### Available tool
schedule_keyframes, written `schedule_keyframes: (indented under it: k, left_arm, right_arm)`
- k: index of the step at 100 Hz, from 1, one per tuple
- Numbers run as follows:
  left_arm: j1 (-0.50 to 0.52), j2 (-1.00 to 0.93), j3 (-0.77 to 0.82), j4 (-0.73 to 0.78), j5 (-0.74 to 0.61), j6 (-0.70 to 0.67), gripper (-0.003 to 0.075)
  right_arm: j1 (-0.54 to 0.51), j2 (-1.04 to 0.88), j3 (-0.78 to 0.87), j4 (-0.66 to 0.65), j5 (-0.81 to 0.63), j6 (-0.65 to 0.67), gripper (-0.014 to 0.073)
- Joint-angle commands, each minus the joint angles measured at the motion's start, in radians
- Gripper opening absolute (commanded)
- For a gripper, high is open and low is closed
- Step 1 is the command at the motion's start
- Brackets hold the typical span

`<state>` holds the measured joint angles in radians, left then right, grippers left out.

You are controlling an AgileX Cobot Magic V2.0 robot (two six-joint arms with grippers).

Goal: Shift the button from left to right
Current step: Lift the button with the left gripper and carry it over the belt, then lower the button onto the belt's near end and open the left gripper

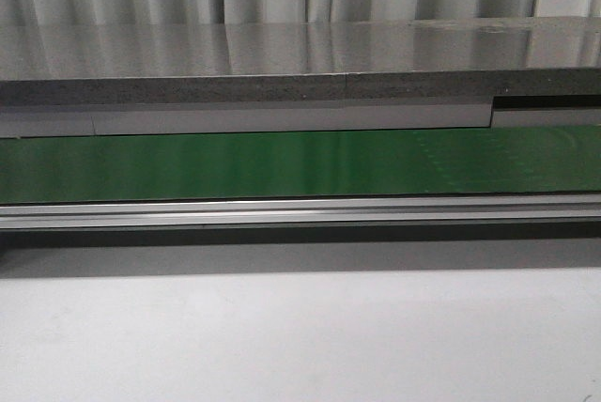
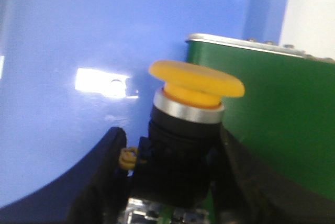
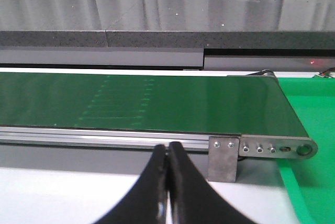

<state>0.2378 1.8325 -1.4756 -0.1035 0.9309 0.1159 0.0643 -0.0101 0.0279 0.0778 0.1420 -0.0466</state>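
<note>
Button (image 2: 186,130) clamped between left gripper (image 2: 172,182) fingers.
Its yellow cap sits over a blue tray (image 2: 78,51), beside the green conveyor belt (image 2: 277,124); right gripper (image 3: 167,182) fingers pressed together, empty.

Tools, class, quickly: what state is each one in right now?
Left tool: closed on the button.
Right tool: closed, holding nothing.

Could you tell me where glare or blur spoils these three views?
Left wrist view: a white glare patch on the blue tray, and the button is soft, too close. Front view: pale sheen across the green belt. Right wrist view: the closed fingers blur; the belt end stays sharp.
</note>
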Motion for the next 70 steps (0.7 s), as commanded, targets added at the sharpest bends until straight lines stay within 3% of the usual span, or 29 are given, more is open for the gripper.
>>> schedule_keyframes:
  k: [1,24,54,61,70]
  left_arm:
    - [-0.038,-0.057,-0.024,-0.012,-0.016,0.003,-0.0011]
    - [-0.093,-0.057,0.018,-0.012,-0.031,0.003,-0.0011]
    - [-0.093,-0.057,0.092,-0.014,-0.066,0.003,-0.0005]
    - [-0.093,-0.057,0.094,-0.019,-0.071,0.003,0.0019]
    - [-0.093,-0.057,0.094,-0.021,-0.080,0.003,0.0106]
  right_arm:
    - [0.002,-0.021,-0.016,-0.006,-0.081,-0.004,-0.0068]
    - [0.002,-0.021,-0.016,-0.006,-0.081,-0.004,-0.0068]
    - [0.002,-0.021,-0.016,-0.006,-0.081,-0.004,-0.0068]
    - [0.002,-0.021,-0.016,-0.006,-0.081,-0.004,-0.0068]
    - [0.002,-0.021,-0.016,-0.006,-0.081,-0.004,-0.0068]
